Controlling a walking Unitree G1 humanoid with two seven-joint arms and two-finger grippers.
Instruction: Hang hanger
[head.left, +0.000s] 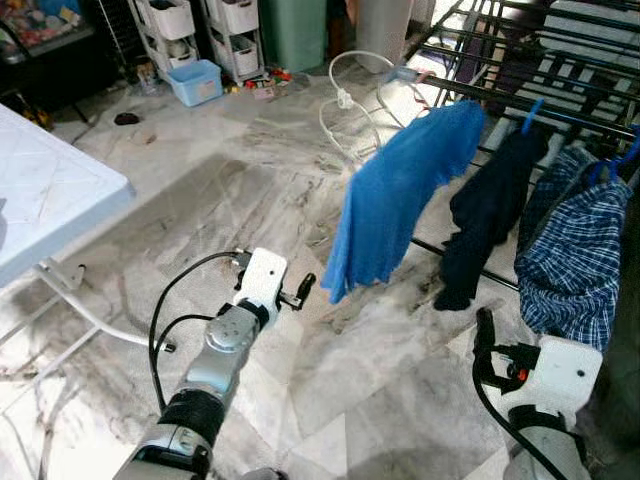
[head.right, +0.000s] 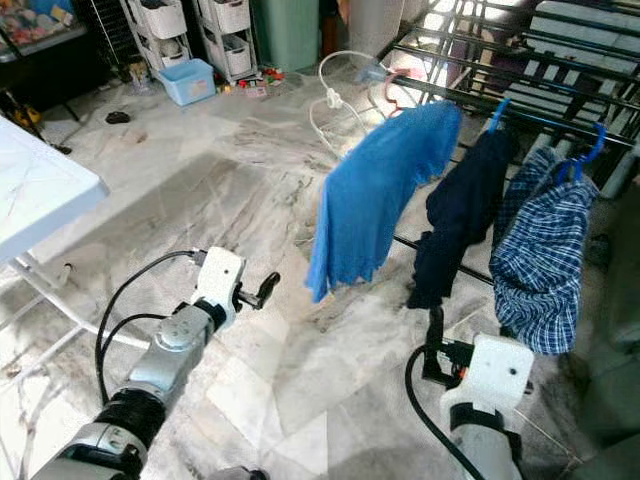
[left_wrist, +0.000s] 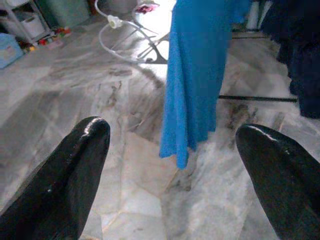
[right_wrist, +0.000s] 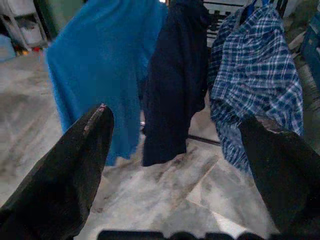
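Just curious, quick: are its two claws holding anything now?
Left gripper: open, holding nothing.
Right gripper: open, holding nothing.

Blue shirt (head.left: 395, 195) — navy garment (head.left: 490, 205) — blue-white plaid shirt (head.left: 575, 255).

Daylight floods in from beyond the drying rack (head.left: 560, 90), glaring white on the marble floor (head.left: 300, 200) beside it. Soft shadows fall toward the camera. Wrist views look slightly blurred.
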